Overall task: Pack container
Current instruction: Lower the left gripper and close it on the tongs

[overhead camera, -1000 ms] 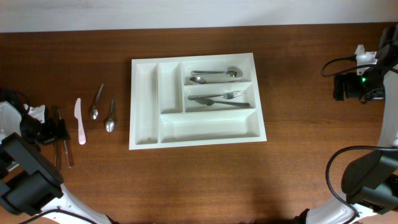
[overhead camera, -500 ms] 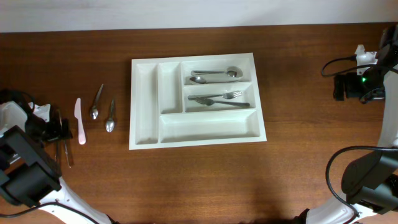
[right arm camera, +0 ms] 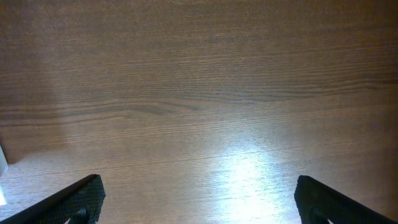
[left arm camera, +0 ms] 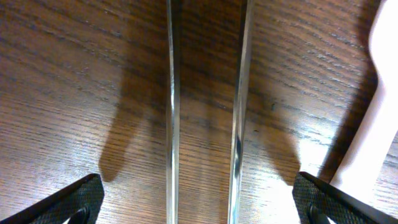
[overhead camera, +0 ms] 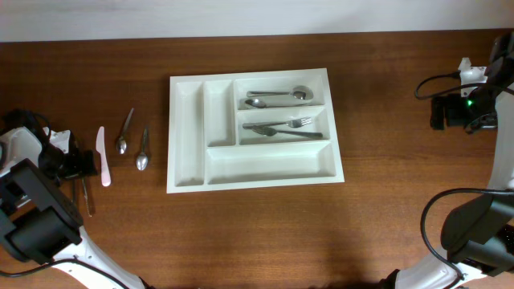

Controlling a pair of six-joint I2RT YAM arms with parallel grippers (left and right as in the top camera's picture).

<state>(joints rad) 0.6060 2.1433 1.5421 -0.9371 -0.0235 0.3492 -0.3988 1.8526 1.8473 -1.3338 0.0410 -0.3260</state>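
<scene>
The container [overhead camera: 186,132], a large white cutlery tray, lies in the middle of the table. Spoons [overhead camera: 277,96] fill its upper right compartment and forks [overhead camera: 285,127] the one below. At the far left my left gripper [overhead camera: 77,164] hangs open, low over two thin metal handles [overhead camera: 85,195]. In the left wrist view those handles [left arm camera: 172,112] run straight between the wide-apart fingertips [left arm camera: 81,198], untouched. A white plastic knife [overhead camera: 103,155] lies just right of them. My right gripper [overhead camera: 442,112] is open over bare wood at the far right, nothing between its fingers [right arm camera: 78,199].
Two loose metal spoons [overhead camera: 124,132] [overhead camera: 143,150] lie between the plastic knife and the container. Black cables [overhead camera: 438,84] loop around the right arm's base. The white knife's edge [left arm camera: 373,112] shows at the right of the left wrist view.
My left gripper has shifted slightly down and to the right, over the metal handles. The right arm has not moved.
</scene>
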